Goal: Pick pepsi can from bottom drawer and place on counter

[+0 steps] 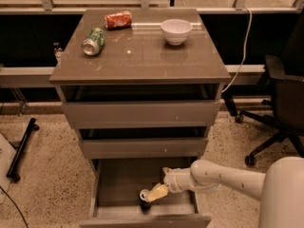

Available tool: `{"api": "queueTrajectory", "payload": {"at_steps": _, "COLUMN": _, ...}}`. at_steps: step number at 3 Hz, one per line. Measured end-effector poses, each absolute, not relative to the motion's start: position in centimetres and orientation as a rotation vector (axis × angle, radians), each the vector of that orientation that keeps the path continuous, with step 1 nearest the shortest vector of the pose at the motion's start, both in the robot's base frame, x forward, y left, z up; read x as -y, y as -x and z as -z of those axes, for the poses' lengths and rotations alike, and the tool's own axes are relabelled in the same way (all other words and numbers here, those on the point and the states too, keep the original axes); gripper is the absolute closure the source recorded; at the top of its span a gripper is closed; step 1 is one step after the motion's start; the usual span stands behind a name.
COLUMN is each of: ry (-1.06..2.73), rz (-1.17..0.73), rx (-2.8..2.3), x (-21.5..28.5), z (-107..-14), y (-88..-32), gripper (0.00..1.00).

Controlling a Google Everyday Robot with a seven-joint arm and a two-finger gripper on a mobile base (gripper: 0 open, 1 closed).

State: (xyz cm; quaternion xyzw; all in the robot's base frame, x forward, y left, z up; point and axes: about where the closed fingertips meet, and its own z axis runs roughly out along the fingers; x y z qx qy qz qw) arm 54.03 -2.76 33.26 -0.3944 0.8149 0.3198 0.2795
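Setting: speckled stone floor [52, 175], a dark glazed wall behind, a black office chair [285, 103] at right and a white cable [244, 51] hanging beside the cabinet. Item: grey-brown three-drawer cabinet with a glossy square bench [142, 61] on top, slightly overhanging the body. Pepsi can [144, 197]: small, dark, with a silver top facing up; stands upright on the floor of the bottom drawer [118, 179], near its front wall and about midway across. Its label cannot be read. Bottom drawer: pulled well out, deep, flat front without handle; the can is the only thing seen inside. Top drawer [140, 113] and middle drawer [142, 147]: each ajar by a narrow gap, contents hidden. On the bench: green can [93, 41] lying on its side at the left, open end toward the front; red-orange can [118, 19] lying on its side at the back left; white bowl [176, 31] upright at the back right, interior partly visible. Printing on both cans is too blurred to read. Gripper [155, 193]: pale yellowish tip on a white arm [223, 175] reaching in from the right, low inside the bottom drawer, right against the can's top; the jaws are open.
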Motion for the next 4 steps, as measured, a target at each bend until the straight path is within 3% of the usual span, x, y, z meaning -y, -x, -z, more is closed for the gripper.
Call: {"api": "queueTrajectory", "payload": {"at_steps": 4, "ry": 1.013, "rz": -0.916, "rx": -2.226, "x": 0.3, "z": -24.7, "y": -54.7, "gripper": 0.00}}
